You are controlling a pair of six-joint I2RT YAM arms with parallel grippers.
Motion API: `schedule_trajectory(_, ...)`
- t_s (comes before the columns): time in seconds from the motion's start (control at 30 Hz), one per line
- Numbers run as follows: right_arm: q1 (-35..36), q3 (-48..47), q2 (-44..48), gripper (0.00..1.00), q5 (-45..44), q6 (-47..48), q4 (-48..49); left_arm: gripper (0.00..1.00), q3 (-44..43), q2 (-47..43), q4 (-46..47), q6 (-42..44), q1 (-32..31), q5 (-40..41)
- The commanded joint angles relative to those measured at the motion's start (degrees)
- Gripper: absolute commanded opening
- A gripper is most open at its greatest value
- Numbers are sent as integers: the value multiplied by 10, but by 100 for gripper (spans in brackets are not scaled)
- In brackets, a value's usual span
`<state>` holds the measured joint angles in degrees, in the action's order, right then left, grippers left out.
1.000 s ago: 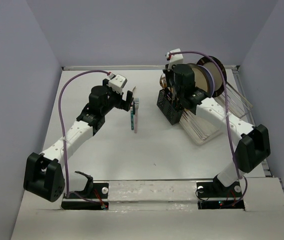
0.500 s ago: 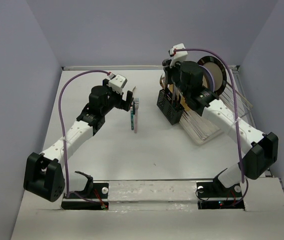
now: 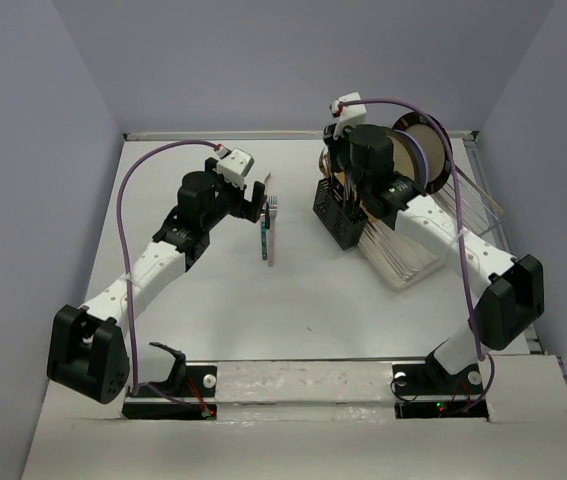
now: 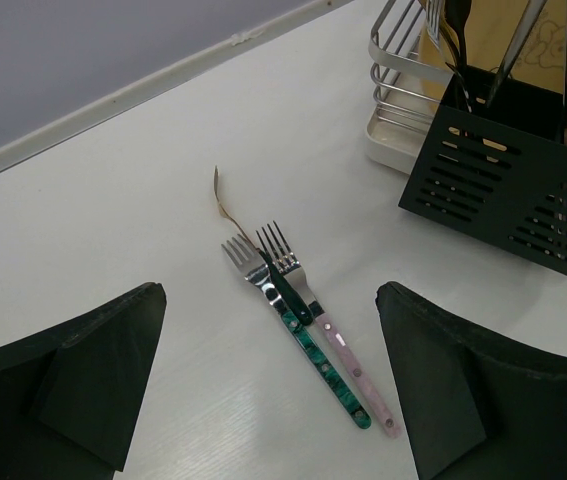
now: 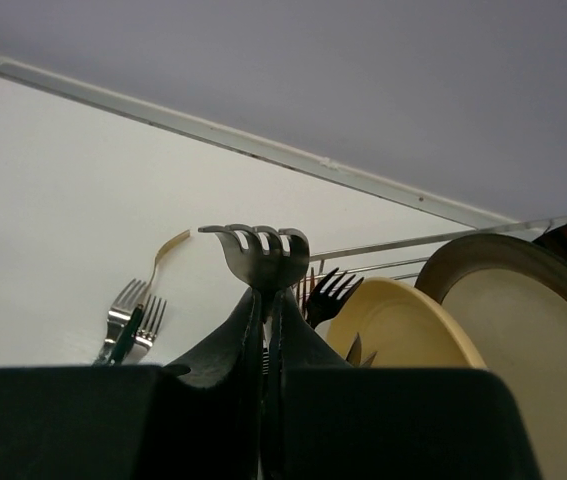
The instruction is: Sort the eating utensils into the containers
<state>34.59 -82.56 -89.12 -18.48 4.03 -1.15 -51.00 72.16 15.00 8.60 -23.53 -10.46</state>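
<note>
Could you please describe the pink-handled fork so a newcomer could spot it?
Find the black cutlery caddy by the dish rack. On the table beside it two forks lie together. The pink-handled fork is the one nearer the caddy, beside the green-handled fork.

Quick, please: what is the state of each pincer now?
Left pincer: open, holding nothing.
Right pincer: closed on a metal fork.

White table (image 3: pixel 293 290), lavender walls (image 3: pixel 263 60)

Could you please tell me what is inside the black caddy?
Several metal utensils stand in the caddy; its perforated walls hide their lower ends, so their count is unclear.
</note>
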Motion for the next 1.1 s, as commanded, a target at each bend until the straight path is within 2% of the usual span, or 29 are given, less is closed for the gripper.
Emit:
schedule_trajectory(0.0,4,-12,-26,0,-6,-3,13,99,8,-7,20,9,2,0)
schedule_trajectory(0.47,-13,-1,-82,0,-14,-39,-13,99,27,-14,27,17,7,25)
schedule_trajectory(0.57,-13,-4,-94,10,-17,-39,-23,99,33,-15,33,15,14,26)
schedule_trajectory(0.6,-13,-6,-96,20,-19,-39,-26,99,40,-17,38,14,16,26)
schedule_trajectory(0.67,-13,-8,-98,32,-21,-38,-30,99,45,-18,42,14,23,26)
schedule_trajectory(0.7,-13,-8,-98,46,-23,-39,-33,99,49,-19,42,15,27,25)
schedule_trajectory(0.77,-13,-10,-91,55,-24,-38,-34,99,53,-19,44,15,39,24)
schedule_trajectory(0.8,-13,-15,-88,58,-17,-39,-35,99,56,-19,45,15,45,21)
schedule_trajectory(1.0,-8,-62,-55,60,-9,-3,-64,99,75,-21,55,16,76,19)
schedule_trajectory(1.07,26,-79,-44,60,-28,6,-68,99,85,-19,62,15,92,26)
